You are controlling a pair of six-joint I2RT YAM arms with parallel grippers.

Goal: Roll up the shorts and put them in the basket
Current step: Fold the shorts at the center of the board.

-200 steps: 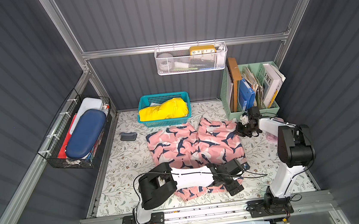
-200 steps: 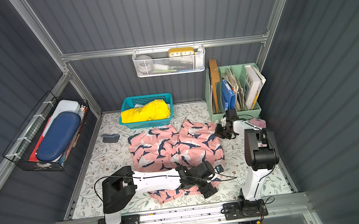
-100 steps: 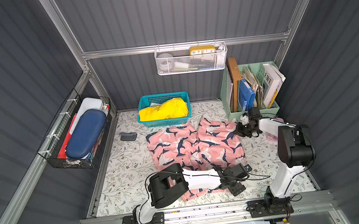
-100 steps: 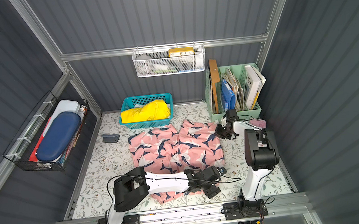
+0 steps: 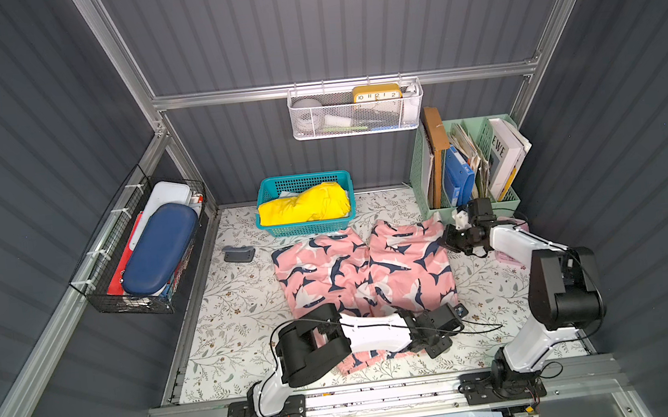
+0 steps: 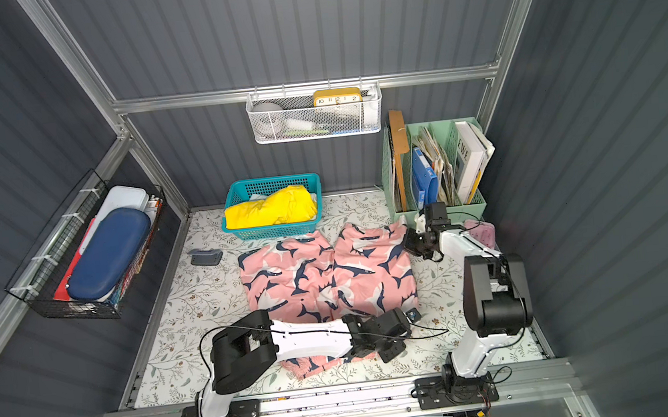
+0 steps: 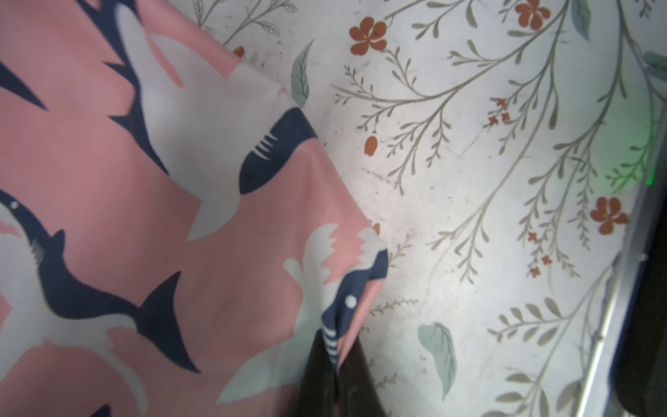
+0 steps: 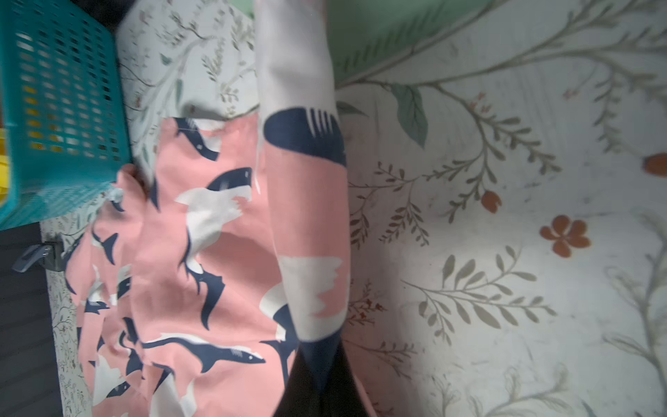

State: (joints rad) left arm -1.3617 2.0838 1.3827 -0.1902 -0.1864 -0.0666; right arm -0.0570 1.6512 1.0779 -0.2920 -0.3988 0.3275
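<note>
The counter (image 5: 233, 311), covered in a white sheet printed with leafy sprigs and small red flowers, is filling the floor of a booth. Dark grey ribbed walls (image 5: 306, 28) framed by aluminium rails (image 5: 229, 96) are closing it in on 3 sides.

The shorts (image 5: 365, 273) are lying flat near the counter's middle, slightly toward 3 o'clock. Their 2 legs are pointing to 12 o'clock, and the gathered waistband at 6 o'clock is lying partly hidden under the left arm.

The left gripper (image 7: 335, 355) is sitting at the shorts' 5 o'clock corner, its jaws closed tight on a pinch of the fabric edge. The right gripper (image 8: 319, 375) is sitting at the 2 o'clock corner, its jaws likewise closed on the hem of that leg. In the right wrist view a strip of cloth is stretching away from it.

A teal basket (image 5: 307, 229) holding a yellow cloth (image 5: 307, 206) is standing at 12 o'clock, just beside the leg hems. A small grey object (image 5: 238, 254) is lying at 10 o'clock, apart from the shorts. A green file organizer (image 5: 421, 176) stuffed with books and papers is standing at 1 o'clock.

A white mesh basket (image 5: 358, 125) carrying a yellow clock (image 5: 376, 92) is hanging on the far wall. A black wire basket (image 5: 124, 307) holding a blue case (image 5: 157, 255) is hanging on the 9 o'clock wall.
</note>
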